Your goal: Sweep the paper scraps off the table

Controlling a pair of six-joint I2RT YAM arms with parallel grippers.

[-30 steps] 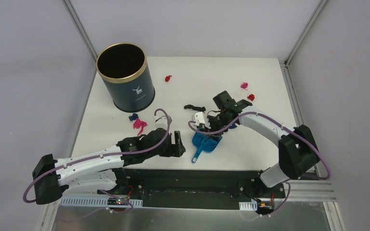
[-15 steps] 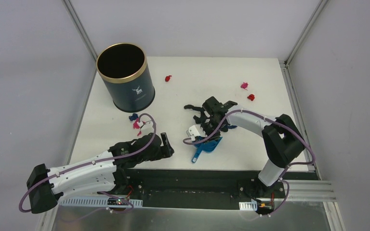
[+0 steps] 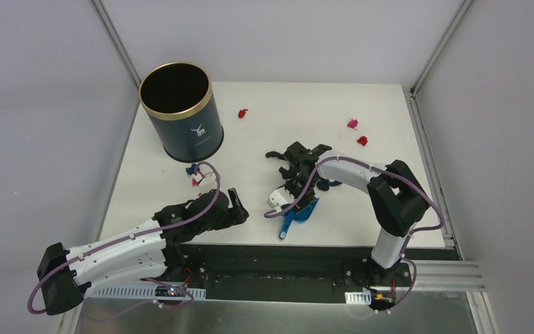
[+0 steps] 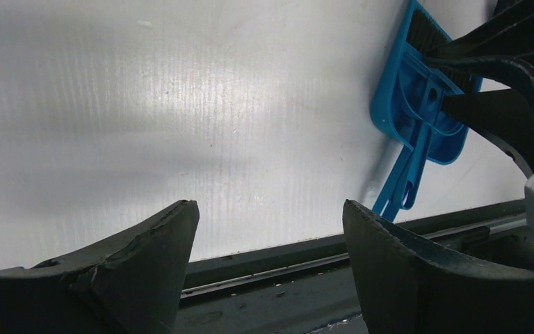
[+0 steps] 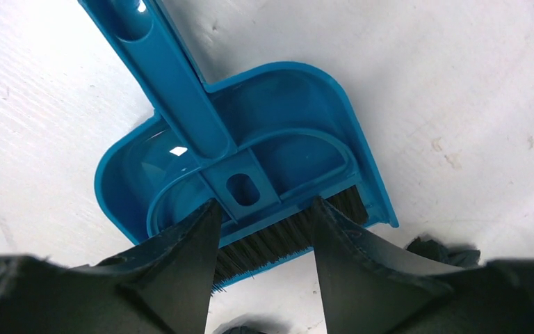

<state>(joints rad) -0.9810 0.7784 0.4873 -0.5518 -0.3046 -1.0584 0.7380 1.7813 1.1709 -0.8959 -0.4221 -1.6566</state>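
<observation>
The blue dustpan (image 5: 306,97) lies on the white table (image 3: 264,125) near its front edge, with the blue brush (image 5: 174,83) nested in it, black bristles at the lip. My right gripper (image 5: 264,229) is open, with its fingers on either side of the brush head and gripping nothing. My left gripper (image 3: 240,205) is open and empty, low over the table's front, left of the dustpan (image 4: 424,104). Paper scraps lie scattered: red (image 3: 243,112), magenta (image 3: 352,124), red (image 3: 362,140), black (image 3: 276,154), and blue and pink (image 3: 195,174) by the bin.
A dark navy gold-rimmed bin (image 3: 181,111) stands upright at the table's back left. The black rail (image 4: 271,254) runs along the front edge under my left fingers. Dark scraps (image 5: 445,250) lie just beyond the dustpan's lip.
My right gripper moved down over the dustpan, and its jaws widened. My left arm drew back to the left and toward the front edge, still open.
</observation>
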